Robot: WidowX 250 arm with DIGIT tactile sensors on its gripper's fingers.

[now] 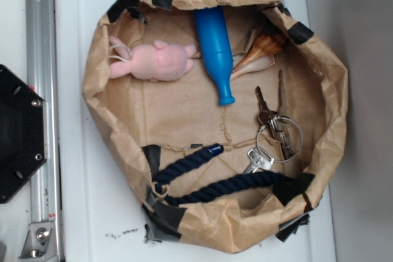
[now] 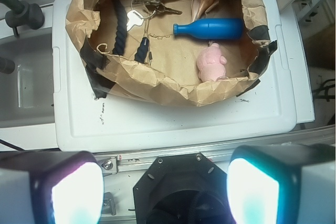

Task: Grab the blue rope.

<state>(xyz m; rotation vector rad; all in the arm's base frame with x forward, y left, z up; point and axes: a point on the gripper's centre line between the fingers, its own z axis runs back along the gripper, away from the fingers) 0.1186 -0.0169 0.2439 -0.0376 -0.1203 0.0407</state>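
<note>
Rope, thick, navy, twisted, looped

You are looking at a robot laboratory test cell, not a home. The evidence: an aluminium rail bolted along the desk, with a black hexagonal mounting plate fixed beside it; in the wrist view the same plate sits near the camera. A white plastic lid serves as work surface. On it stands a crumpled paper bag, patched with black tape, holding unrelated props: a pink plush toy, a blue bottle, keys, a shell, a blue rope.
</note>
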